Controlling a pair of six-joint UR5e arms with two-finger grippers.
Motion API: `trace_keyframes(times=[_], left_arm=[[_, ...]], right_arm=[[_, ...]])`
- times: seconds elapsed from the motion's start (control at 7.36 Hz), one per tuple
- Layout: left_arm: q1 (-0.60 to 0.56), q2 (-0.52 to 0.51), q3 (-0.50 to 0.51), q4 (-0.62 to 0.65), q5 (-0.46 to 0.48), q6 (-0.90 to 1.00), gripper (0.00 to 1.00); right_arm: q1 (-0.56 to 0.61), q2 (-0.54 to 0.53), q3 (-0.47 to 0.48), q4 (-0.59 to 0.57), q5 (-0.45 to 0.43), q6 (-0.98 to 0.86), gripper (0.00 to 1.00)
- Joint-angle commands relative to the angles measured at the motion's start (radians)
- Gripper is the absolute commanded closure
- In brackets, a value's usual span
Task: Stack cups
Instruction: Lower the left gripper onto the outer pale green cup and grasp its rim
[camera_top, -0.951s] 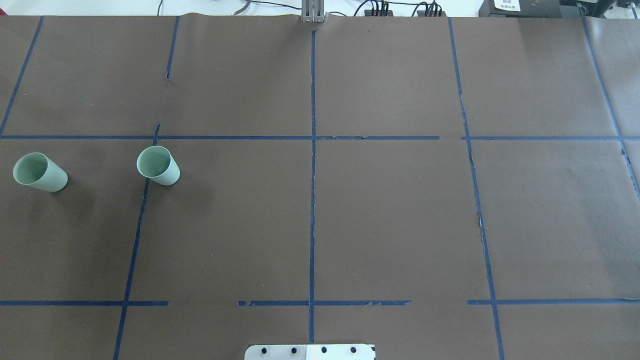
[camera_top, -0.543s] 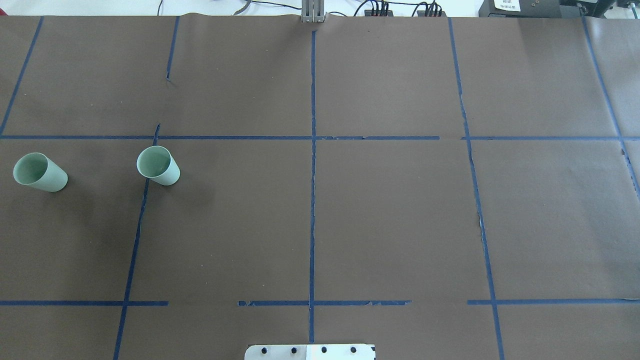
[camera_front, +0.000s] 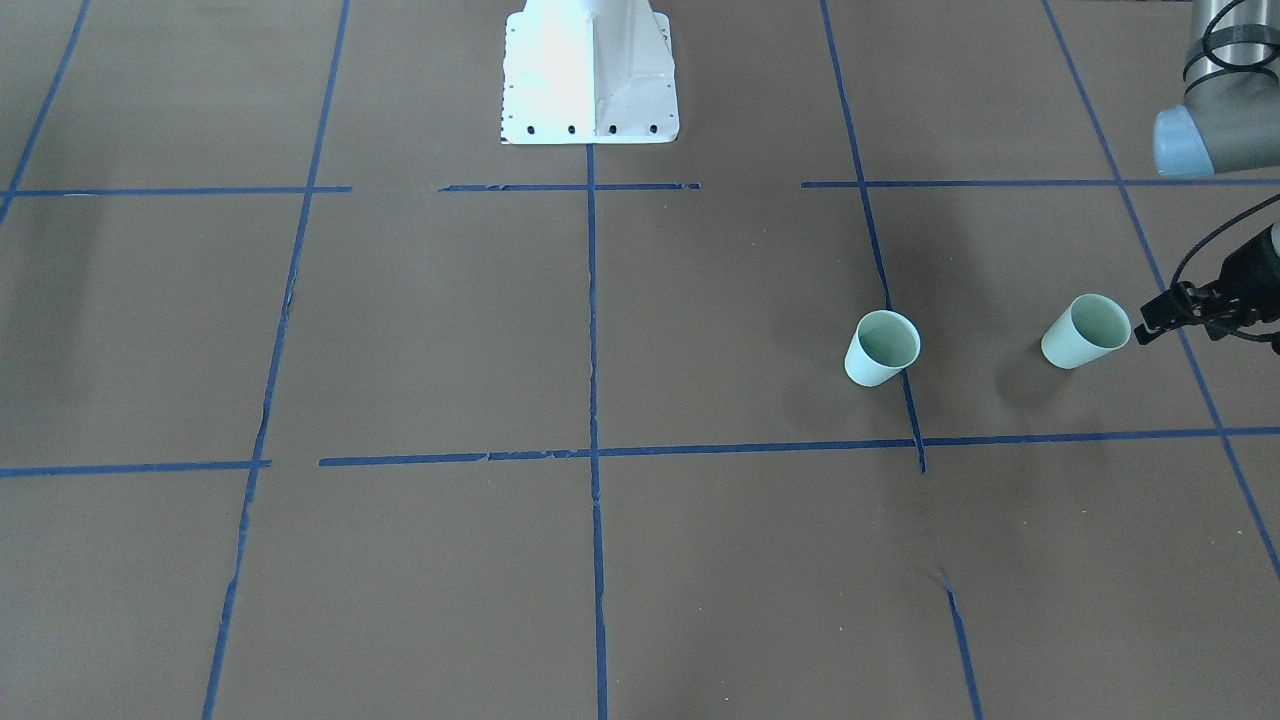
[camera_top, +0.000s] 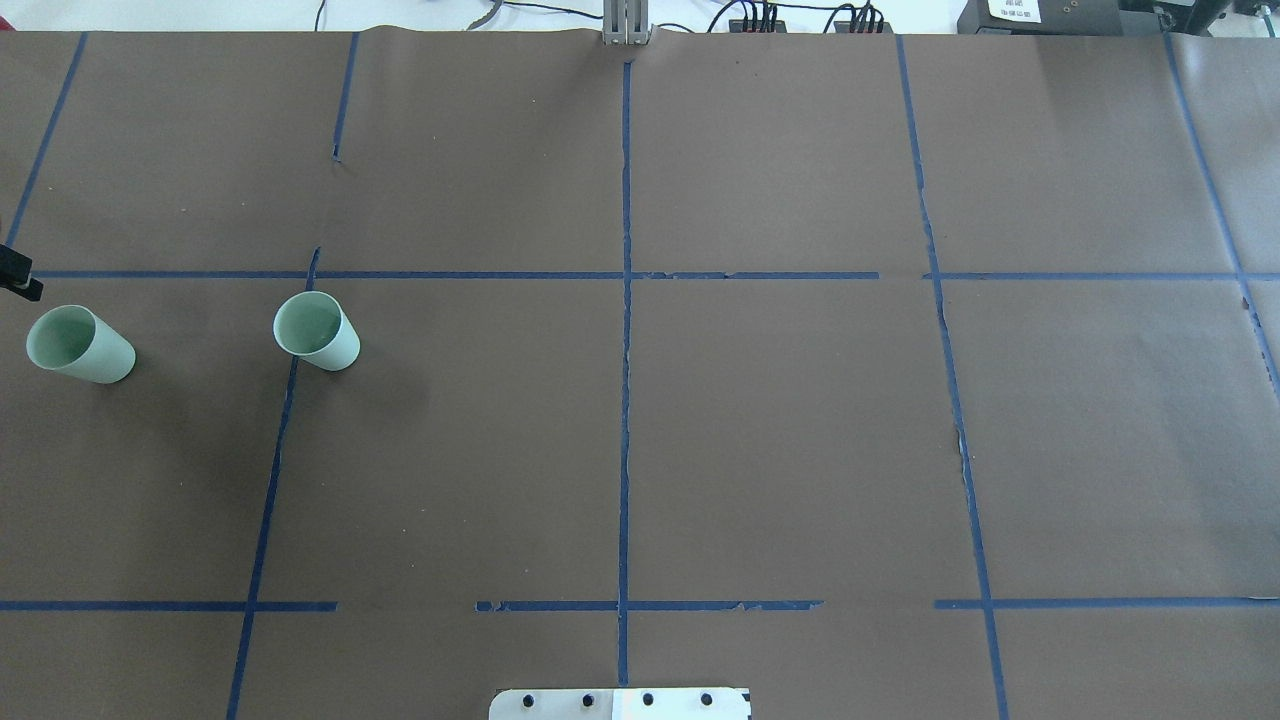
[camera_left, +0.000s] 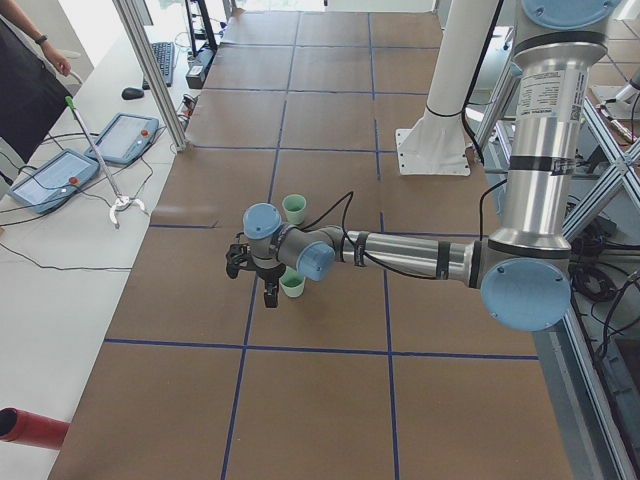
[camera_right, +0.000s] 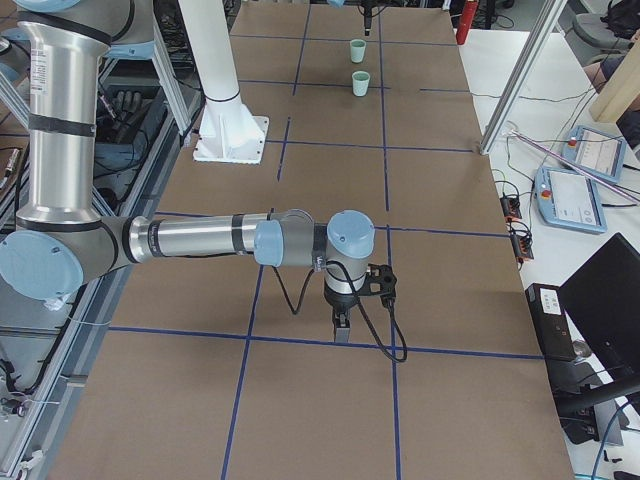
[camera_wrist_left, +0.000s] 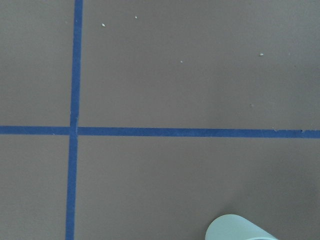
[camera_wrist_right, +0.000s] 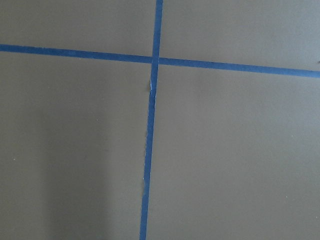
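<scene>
- Overhead exterior view: both cups upright on tabletop (camera_top: 700, 450), my left side, well apart. Outer cup (camera_top: 80, 345) sits near the edge, inner cup (camera_top: 317, 332) by a tape line (camera_top: 285, 420). Not stacked yet.
- Step: approach w/ left hand (camera_front: 1160, 315). It hangs just beside outer cup, no contact; fingers look spread in left-side view.
- Right hand (camera_right: 342, 325) is far off over bare tabletop; can't tell if spread or pressed together.
- Next, I reckon: left hand over outer cup's rim, drop, pinch one wall, lift, carry to inner cup, lower straight so it nests w/o tipping.
</scene>
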Motion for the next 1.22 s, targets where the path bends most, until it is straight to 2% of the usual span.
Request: trace_keyframes(times=[0.0, 0.27, 0.41, 0.68, 0.95, 1.09], left_arm=[[0.022, 0.015, 0.0, -0.001, 0.0, -0.007, 0.0], [0.055, 0.017, 0.003, -0.001, -0.009, -0.01, 0.04], [0.055, 0.017, 0.002, -0.003, -0.01, -0.006, 0.17], [0.068, 0.017, 0.006, -0.001, -0.01, 0.001, 0.55], [0.082, 0.018, 0.016, -0.001, -0.011, 0.016, 0.64], [0.083, 0.017, 0.014, -0.001, -0.011, 0.016, 0.87]], right_arm=[[0.001, 0.0, 0.0, 0.0, 0.0, 0.0, 0.0], [0.0, 0.0, 0.0, 0.0, 0.0, 0.0, 0.0], [0.0, 0.0, 0.0, 0.0, 0.0, 0.0, 0.0], [0.0, 0.0, 0.0, 0.0, 0.0, 0.0, 0.0], [0.0, 0.0, 0.0, 0.0, 0.0, 0.0, 0.0], [0.0, 0.0, 0.0, 0.0, 0.0, 0.0, 0.0]])
